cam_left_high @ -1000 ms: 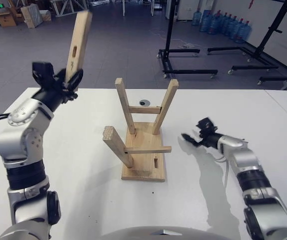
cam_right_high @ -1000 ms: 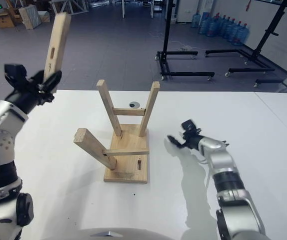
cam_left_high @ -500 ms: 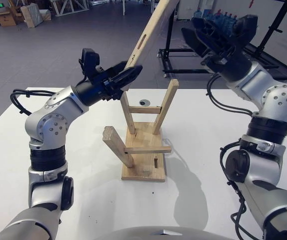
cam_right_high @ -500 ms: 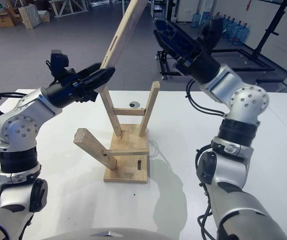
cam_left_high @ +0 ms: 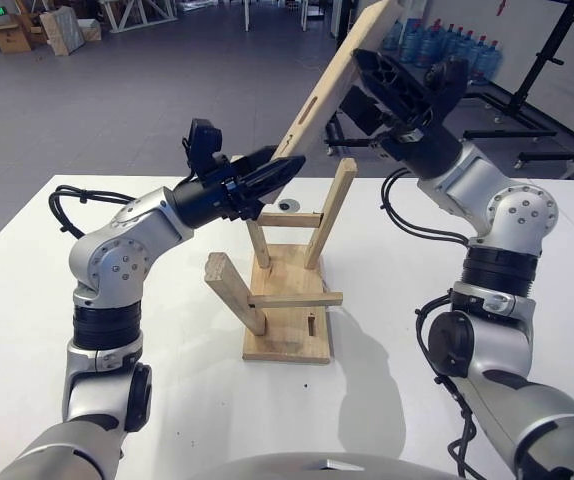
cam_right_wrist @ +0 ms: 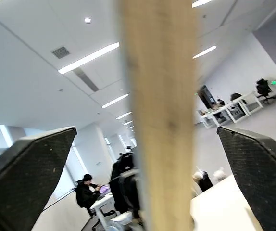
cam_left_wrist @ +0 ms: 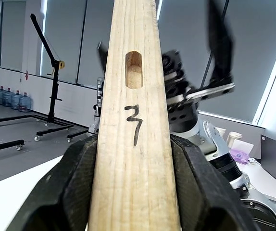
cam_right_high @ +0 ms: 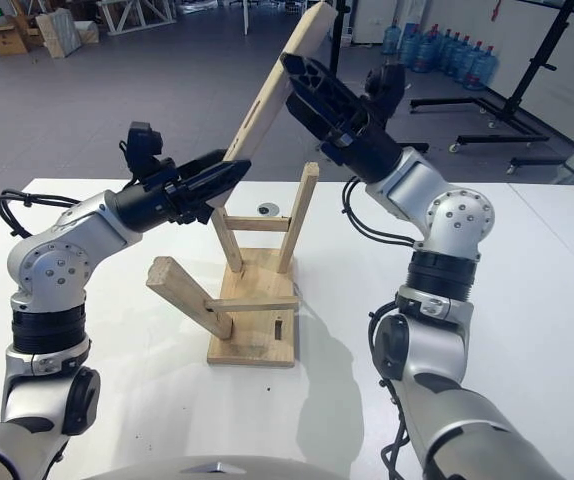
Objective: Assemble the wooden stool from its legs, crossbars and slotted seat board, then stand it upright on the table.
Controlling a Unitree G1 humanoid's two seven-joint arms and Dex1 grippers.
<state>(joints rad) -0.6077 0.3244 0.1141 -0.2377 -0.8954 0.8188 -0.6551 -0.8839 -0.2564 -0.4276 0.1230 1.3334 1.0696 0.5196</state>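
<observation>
Clamping the lower end of the loose leg [cam_left_high: 319, 92], the left end effector [cam_left_high: 279, 173] is holding its long axis slanted toward 1 o'clock. The right end effector [cam_left_high: 355, 82], fingers spread apart, is straddling the upper end without touching. The half-built stool [cam_left_high: 287, 335] is lying seat-down on the table [cam_left_high: 182, 350], at 6 o'clock beneath.

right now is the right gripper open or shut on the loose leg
Open. The right gripper has its fingers apart on both sides of the loose leg, gaps showing. The left gripper is shut on it.
</observation>
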